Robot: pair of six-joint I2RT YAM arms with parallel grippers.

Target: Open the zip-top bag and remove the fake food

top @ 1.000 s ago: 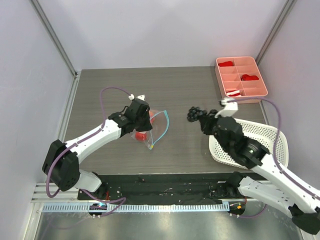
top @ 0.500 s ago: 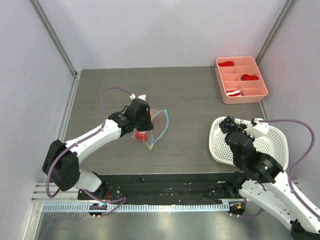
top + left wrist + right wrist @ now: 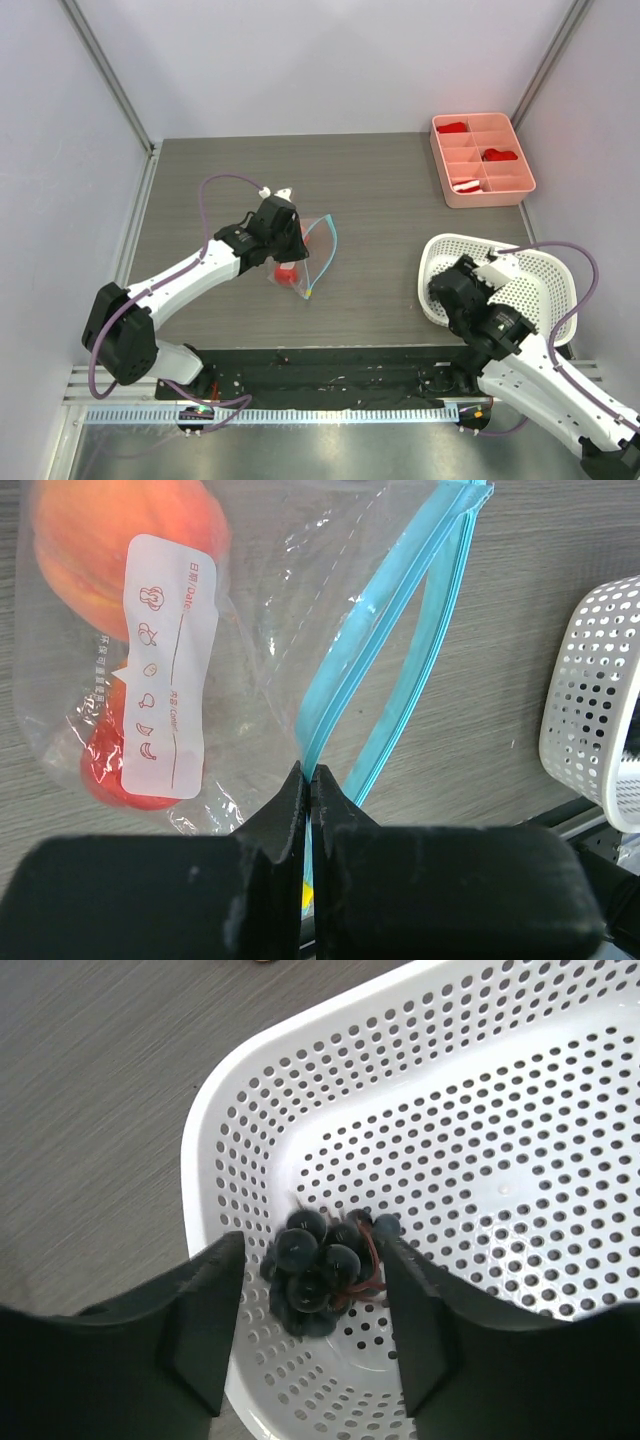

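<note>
Bag [image 3: 308,256] lies on the table [image 3: 380,190] left of centre, with its mouth gaping: the two halves of the teal zip strip [image 3: 392,620] bow apart into a loop. The left arm [image 3: 190,280] reaches in from the near left edge. The right arm [image 3: 540,360] bends over the near right corner.

A white basket [image 3: 535,268] sits on the table at the right, and a pink tray [image 3: 490,197] stands at the far right corner, well apart from the bag.

The left fingers [image 3: 306,785] are pinched tight on one half of the zip strip at the bag's edge, with no gap between them. The right fingers [image 3: 447,290] are spread wide inside the basket's near left corner and grip nothing.

Inside the bag, the peach [image 3: 80,540] rests at the closed end behind a white printed label [image 3: 160,670]. The red piece [image 3: 105,772] lies just beside the peach, also within the plastic.

The black cluster [image 3: 320,1270] lies on the basket floor against the curved wall, between the right fingers. A small gap shows on each side of it in the right wrist view.
</note>
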